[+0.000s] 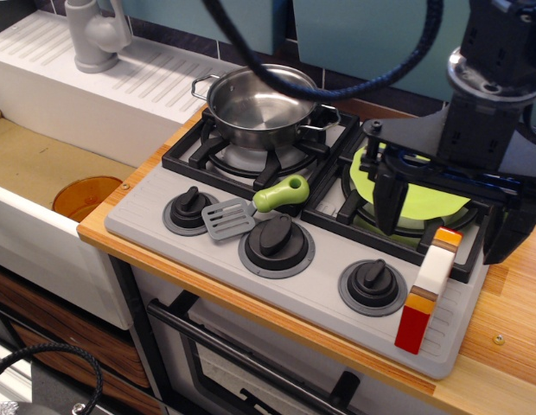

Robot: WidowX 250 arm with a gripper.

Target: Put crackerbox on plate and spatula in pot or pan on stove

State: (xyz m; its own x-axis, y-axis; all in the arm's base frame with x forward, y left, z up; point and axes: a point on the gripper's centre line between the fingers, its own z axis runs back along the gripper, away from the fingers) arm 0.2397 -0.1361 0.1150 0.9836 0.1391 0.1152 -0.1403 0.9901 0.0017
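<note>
Observation.image view: crackerbox point(428, 290) lies on its side at the stove's point(147, 216) front right corner, just before the plate point(372, 181).
Spread fingers point(445, 226) hover above it, gripping nothing; a clumsy pinch could tip it off the edge. Spatula point(251, 207) lies between the knobs; pot point(261, 105) sits empty behind it.

Toy kitchen — stove point(251, 216), sink point(43, 173), faucet point(93, 35).

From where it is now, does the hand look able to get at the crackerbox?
Probably yes. The crackerbox lies on its side at the stove's front right edge, with nothing over it, and the open hand hovers just behind, above the plate.
</note>
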